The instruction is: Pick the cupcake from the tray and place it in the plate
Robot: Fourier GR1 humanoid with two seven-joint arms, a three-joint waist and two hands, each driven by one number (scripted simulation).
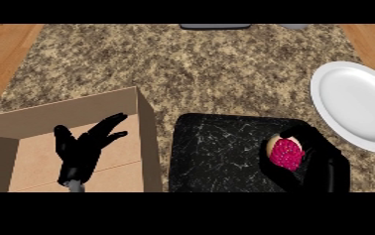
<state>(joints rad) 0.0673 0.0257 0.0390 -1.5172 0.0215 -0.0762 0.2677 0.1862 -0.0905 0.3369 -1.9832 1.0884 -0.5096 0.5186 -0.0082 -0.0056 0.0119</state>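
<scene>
Head view, looking steeply down. Speckled brown granite counter (205, 65) across most of the frame, with strips of wooden floor (15, 40) at the upper left and upper right. At lower centre, flat on the counter: black marbled tray (212, 154) with white veining and rounded corners, cut off by the lower edge. Over the right end of the tray: right hand (322, 167), entering from the lower edge, fingers and thumb curled round the cupcake (287, 153). Cupcake held in that grasp, pink frosting turned toward the camera, pale base showing at its upper left, tipped rather than upright. Cannot tell whether lifted clear of the tray or touching it. Position recorded as above the tray's right end, not in the plate. White round plate (348, 105) on the counter at the right edge, partly cut off, near the tray's upper right corner and apart from the right hand. At lower left: open cardboard box (88, 107), cut off by the left and lower edges, right wall just beside the tray's left edge. Over the box interior: left hand (79, 152), wide open, fingers straight and spread, pointing up and to the right. At the top edge, centre: dark grey object (215, 27), mostly out of frame, identity not determinable.
</scene>
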